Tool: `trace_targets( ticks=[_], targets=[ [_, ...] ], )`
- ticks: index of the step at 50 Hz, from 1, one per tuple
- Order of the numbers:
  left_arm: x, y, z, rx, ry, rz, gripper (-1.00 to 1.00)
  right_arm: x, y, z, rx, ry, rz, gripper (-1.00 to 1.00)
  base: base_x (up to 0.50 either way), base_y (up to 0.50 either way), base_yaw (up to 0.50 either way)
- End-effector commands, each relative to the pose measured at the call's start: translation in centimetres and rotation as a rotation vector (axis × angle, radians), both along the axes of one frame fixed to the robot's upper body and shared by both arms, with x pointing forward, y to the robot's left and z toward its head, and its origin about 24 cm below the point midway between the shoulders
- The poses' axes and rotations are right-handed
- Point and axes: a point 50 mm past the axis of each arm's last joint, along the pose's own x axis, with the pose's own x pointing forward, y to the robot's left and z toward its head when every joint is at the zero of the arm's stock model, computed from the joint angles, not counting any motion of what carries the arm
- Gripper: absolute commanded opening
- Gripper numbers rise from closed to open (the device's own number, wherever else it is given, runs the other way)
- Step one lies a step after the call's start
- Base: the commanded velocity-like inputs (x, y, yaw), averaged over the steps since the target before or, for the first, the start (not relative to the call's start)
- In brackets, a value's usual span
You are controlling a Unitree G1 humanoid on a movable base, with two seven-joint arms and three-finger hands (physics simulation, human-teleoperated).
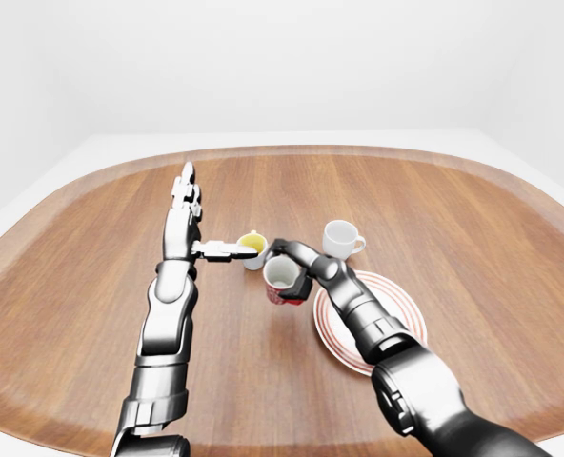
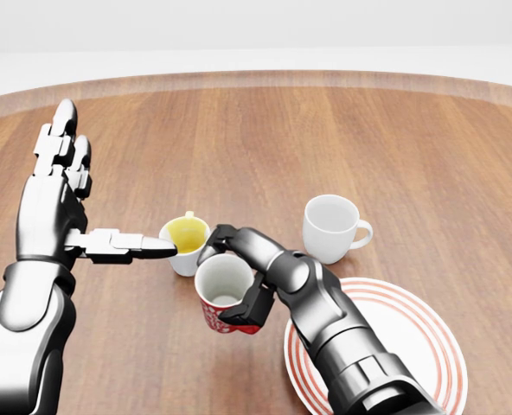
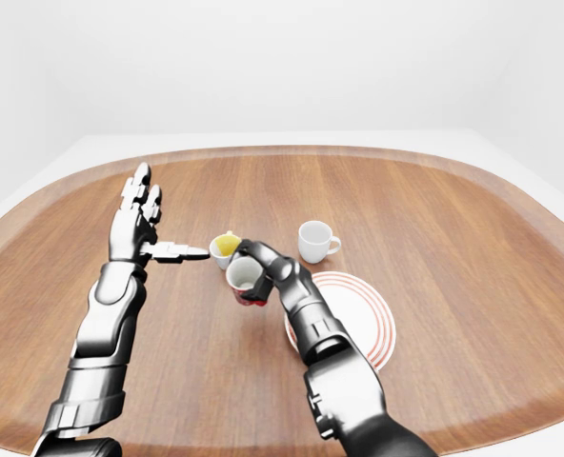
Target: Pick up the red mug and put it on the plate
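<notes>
The red mug [image 2: 224, 298] with a white inside hangs just above the wood, left of the plate [image 2: 412, 346], which is white with red rings. My right hand [image 2: 239, 281] is shut on the mug, fingers wrapped round its rim and side. It is held just to the right of the yellow-filled cup [image 2: 187, 244], and a little nearer. My left hand [image 2: 83, 203] stands open at the left, fingers pointing up and thumb [image 2: 122, 245] stretched out flat, its tip in the air above that yellow cup's rim.
A white mug [image 2: 332, 227] stands above the plate, handle to the right. The round wooden table [image 1: 473, 219] spreads wide on all sides, its edge far off at the top of the head view.
</notes>
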Motion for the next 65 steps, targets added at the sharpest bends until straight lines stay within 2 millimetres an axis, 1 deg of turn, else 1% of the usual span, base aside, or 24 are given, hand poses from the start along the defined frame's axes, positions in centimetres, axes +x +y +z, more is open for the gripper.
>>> trace_targets(
  ticks=[1,11,29,58,65],
  targets=[
    [0.0,-0.1,-0.1,0.001,0.002,-0.001,1.00,0.3,-1.5,0.7,0.023,-0.053,-0.045,-1.00,0.00,0.00,0.00],
    [0.0,-0.1,0.1,0.002,-0.005,-0.003,1.00,0.2,-2.7,0.6,0.023,-0.062,-0.063,-1.00,0.00,0.00,0.00],
    [-0.2,-0.4,0.3,0.004,-0.015,-0.008,1.00,-0.5,-6.0,-1.1,0.014,-0.029,-0.146,-1.00,0.00,0.00,0.00],
    [-0.2,-0.8,0.5,0.011,-0.024,-0.013,1.00,-0.9,-10.4,-2.6,-0.007,0.033,-0.270,-1.00,0.00,0.00,0.00],
    [-0.2,-1.0,0.6,0.014,-0.032,-0.017,1.00,-1.1,-12.2,-3.3,-0.007,0.068,-0.335,-1.00,0.00,0.00,0.00]
  ],
)
